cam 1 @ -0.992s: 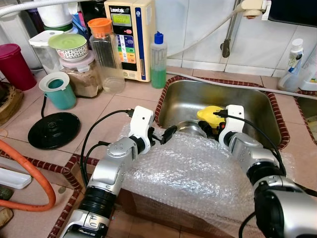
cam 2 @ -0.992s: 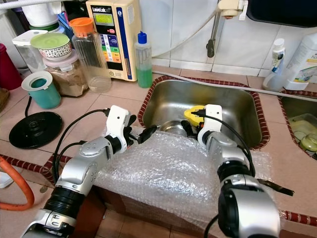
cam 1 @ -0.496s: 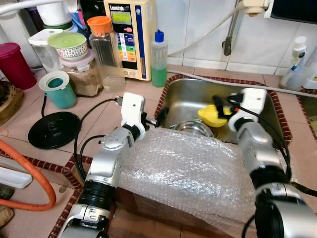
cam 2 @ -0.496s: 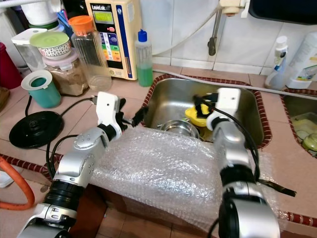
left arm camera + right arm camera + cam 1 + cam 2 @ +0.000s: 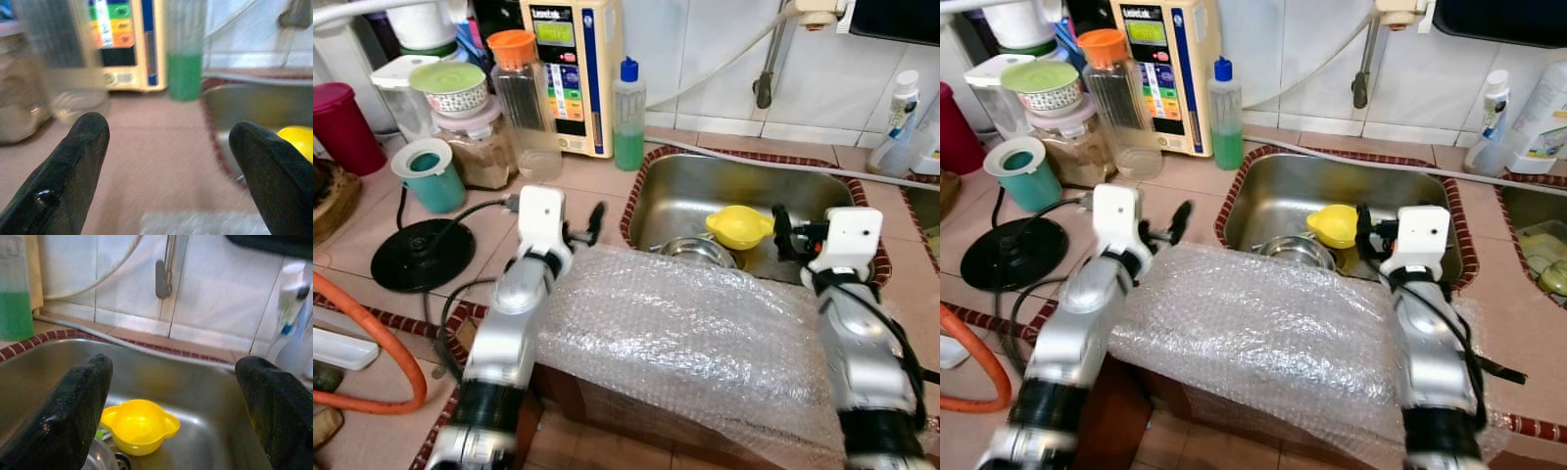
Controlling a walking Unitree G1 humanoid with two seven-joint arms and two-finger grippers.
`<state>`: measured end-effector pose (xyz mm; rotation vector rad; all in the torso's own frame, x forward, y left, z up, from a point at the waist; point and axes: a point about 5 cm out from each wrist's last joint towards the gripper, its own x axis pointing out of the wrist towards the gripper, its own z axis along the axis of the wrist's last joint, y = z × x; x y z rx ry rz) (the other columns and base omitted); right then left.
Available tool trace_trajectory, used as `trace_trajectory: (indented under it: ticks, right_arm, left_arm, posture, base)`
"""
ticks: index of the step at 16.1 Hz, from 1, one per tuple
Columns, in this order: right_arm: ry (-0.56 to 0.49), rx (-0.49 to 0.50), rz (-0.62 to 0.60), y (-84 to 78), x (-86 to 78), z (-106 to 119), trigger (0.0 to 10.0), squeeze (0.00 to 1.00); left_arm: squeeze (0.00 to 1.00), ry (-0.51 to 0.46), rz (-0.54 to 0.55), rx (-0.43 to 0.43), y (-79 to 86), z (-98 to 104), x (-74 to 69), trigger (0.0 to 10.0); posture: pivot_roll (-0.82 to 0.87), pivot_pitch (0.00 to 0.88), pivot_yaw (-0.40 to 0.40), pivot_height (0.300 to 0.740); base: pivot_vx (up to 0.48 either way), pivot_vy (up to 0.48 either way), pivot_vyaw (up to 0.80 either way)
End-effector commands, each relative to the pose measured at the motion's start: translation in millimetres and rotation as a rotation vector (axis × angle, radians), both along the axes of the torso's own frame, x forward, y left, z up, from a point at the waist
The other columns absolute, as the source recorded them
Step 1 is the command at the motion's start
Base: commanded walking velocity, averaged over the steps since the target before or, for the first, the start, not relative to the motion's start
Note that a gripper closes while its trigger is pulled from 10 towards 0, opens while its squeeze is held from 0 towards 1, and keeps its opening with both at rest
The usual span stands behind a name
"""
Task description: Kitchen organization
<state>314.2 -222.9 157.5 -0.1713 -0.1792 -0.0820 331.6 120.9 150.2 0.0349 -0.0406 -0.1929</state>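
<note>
Right end effector (image 5: 781, 232) hovers open at the sink's (image 5: 680, 196) right side, facing the yellow bowl (image 5: 737, 226) sitting inside; left end effector (image 5: 592, 221) waits open over the tabletop (image 5: 587, 181). Probably the retreat step: the bowl has been let go, and the right gripper is backing away.

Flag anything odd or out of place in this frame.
A big sheet of bubble wrap is draped over the counter's front edge by the sink, hanging below it. Odd covering for a worktop. A yellow bowl sits in the sink. Nothing looks spilled or broken.
</note>
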Motion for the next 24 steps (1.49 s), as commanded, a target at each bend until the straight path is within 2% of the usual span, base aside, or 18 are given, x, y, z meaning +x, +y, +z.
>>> trace_trajectory:
  ticks: [1,3,5,7,8,9,10,11,13,14,16,19,20,24]
  right_arm:
    - [-0.034,-0.019,-0.007,-0.2,-4.1,11,10.0,0.00]
    - [-0.053,-0.028,0.004,6.2,-14.8,16,10.0,0.00]
    - [-0.051,-0.026,0.022,12.7,-18.5,16,10.0,0.00]
    - [-0.018,-0.008,0.021,19.7,-24.8,12,10.0,0.00]
    - [0.011,0.002,0.016,21.5,-25.2,7,10.0,0.00]
    - [0.027,0.038,0.012,23.0,-24.3,6,10.0,0.00]
    - [0.025,0.028,0.034,27.1,-23.7,8,10.0,0.00]
    - [0.028,0.000,0.061,31.0,-22.5,9,10.0,0.00]
    - [0.031,0.010,0.062,32.6,-18.7,12,10.0,0.00]
    - [0.029,0.004,0.072,34.2,-17.8,14,10.0,0.00]
    - [0.044,0.015,0.079,38.0,-17.7,12,10.0,0.00]
    - [0.051,0.011,0.119,50.7,-15.5,12,10.0,0.00]
    - [0.047,0.007,0.116,50.1,-14.5,13,10.0,0.00]
    - [0.035,0.009,0.084,41.4,-9.6,19,10.0,0.00]
  left_arm:
    - [0.00,-0.030,0.004,0.005,0.9,4,-2.9,10.0]
    - [0.00,-0.050,-0.008,-0.055,3.8,6,-6.6,10.0]
    - [0.00,-0.036,0.053,-0.070,9.4,2,-9.1,10.0]
    - [0.00,-0.029,0.032,-0.030,6.4,-6,-17.7,10.0]
    - [0.00,-0.052,0.010,0.005,1.7,-3,-16.6,10.0]
    - [0.00,-0.075,0.010,0.025,2.6,2,-14.5,10.0]
    - [0.00,-0.056,0.042,-0.025,8.6,2,-14.1,10.0]
    - [0.00,-0.038,0.062,-0.034,12.3,-3,-15.1,10.0]
    - [0.00,-0.005,0.073,-0.041,14.7,-11,-17.9,10.0]
    - [0.00,0.000,0.044,-0.025,8.0,-15,-23.7,10.0]
    - [0.00,-0.005,0.031,-0.010,3.8,-15,-26.4,10.0]
    - [0.00,-0.001,0.014,-0.073,1.3,-14,-25.6,10.0]
    - [0.00,-0.003,0.012,-0.049,1.8,-14,-25.6,10.0]
    - [0.00,0.002,0.012,-0.053,4.2,-13,-24.7,10.0]
  posture:
    - [0.01,0.000,0.084,0.740]
    - [0.01,0.000,0.080,0.740]
    - [0.00,0.000,0.082,0.740]
    - [0.00,0.000,0.066,0.740]
    - [0.04,0.000,0.039,0.740]
    - [0.05,0.000,0.024,0.740]
    - [0.04,0.000,0.043,0.740]
    - [0.04,0.000,0.042,0.740]
    - [0.03,0.000,0.051,0.740]
    - [0.03,0.000,0.052,0.740]
    - [0.03,0.000,0.046,0.740]
    - [0.03,0.000,0.051,0.740]
    - [0.03,0.000,0.048,0.740]
    - [0.03,0.000,0.052,0.740]
  base:
    - [0.000,0.000,0.00]
    - [0.000,0.000,0.00]
    - [0.000,0.000,0.00]
    - [0.000,0.000,0.00]
    - [0.000,0.000,-0.77]
    - [0.000,0.000,-0.77]
    - [0.000,0.000,-0.77]
    - [0.000,0.000,-0.68]
    - [0.000,0.000,-0.55]
    - [0.000,0.000,0.00]
    - [0.000,0.000,0.00]
    - [0.000,0.000,0.00]
    - [0.000,0.000,0.00]
    - [0.000,0.000,0.00]
